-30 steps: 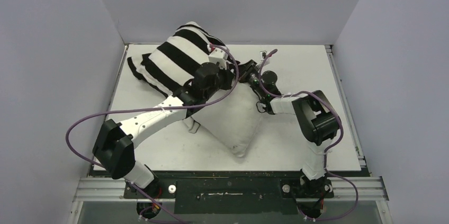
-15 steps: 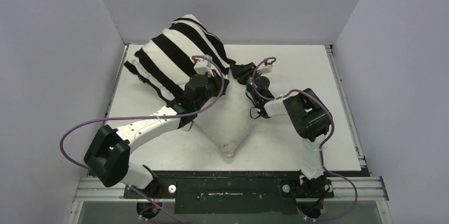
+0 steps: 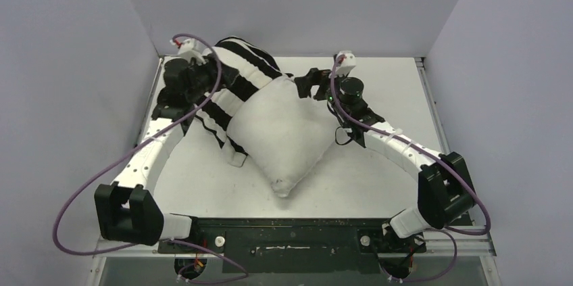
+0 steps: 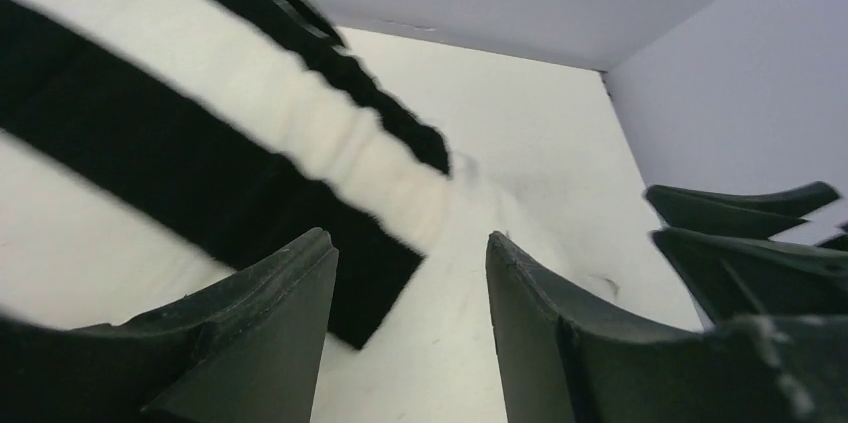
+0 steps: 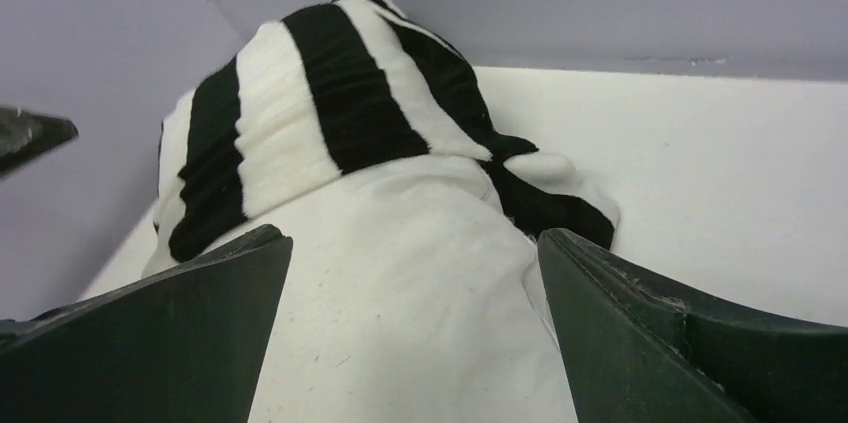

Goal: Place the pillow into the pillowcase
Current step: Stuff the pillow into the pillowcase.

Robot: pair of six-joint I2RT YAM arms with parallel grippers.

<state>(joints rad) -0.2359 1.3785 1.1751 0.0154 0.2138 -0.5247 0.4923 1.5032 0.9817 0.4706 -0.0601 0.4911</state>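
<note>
Whereas the left wrist catches striped pillowcase (image 4: 150, 143), overhead shows pillow (image 3: 284, 130) protruding.

The plump off-white rectangular pillow (image 3: 284, 130) was matt, coarsely woven cloth, the black-and-white striped pillowcase (image 5: 330, 93) a softer, faintly fuzzy fabric, the flat white table (image 3: 395, 83) smooth and matt, and the dark wedge-shaped fingers (image 5: 170, 343) of the right gripper (image 5: 415, 233) matt plastic.

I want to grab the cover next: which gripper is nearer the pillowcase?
Left. The left gripper sits right against the pillowcase on its left side; the right gripper faces the bare pillow, short of the striped hem.
</note>
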